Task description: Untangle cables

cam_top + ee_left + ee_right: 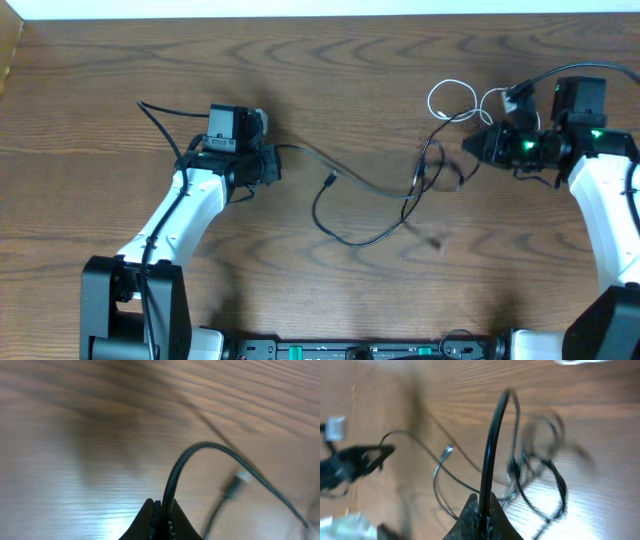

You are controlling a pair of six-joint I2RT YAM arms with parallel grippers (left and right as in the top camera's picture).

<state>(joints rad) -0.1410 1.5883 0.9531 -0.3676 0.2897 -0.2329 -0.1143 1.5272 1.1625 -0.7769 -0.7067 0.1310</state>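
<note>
Overhead view: a black cable [365, 188] is seen stretched across the middle of the table [330, 60], from the left gripper [277, 160] to a knot of loops [432, 172] just left of the right gripper [472, 146]. A white cable [452, 95] is looped at the far right, beside that gripper; whether it is caught in the knot cannot be told. In the left wrist view the left jaws are seen pressed together on a black cable, which arches up and away to the right. In the right wrist view the right jaws are clamped on a black cable too, with the knot lying just beyond them. A loose plug end [329, 181] lies on the wood between the arms.

The step in hand is judged to be the pulling apart: cable is held on both sides, and the knot is not yet opened. Next, the grippers would need to be drawn apart gently, so that the loops are loosened rather than tightened. If the knot binds, one grip should be released and a single cable retaken nearer the knot.
</note>
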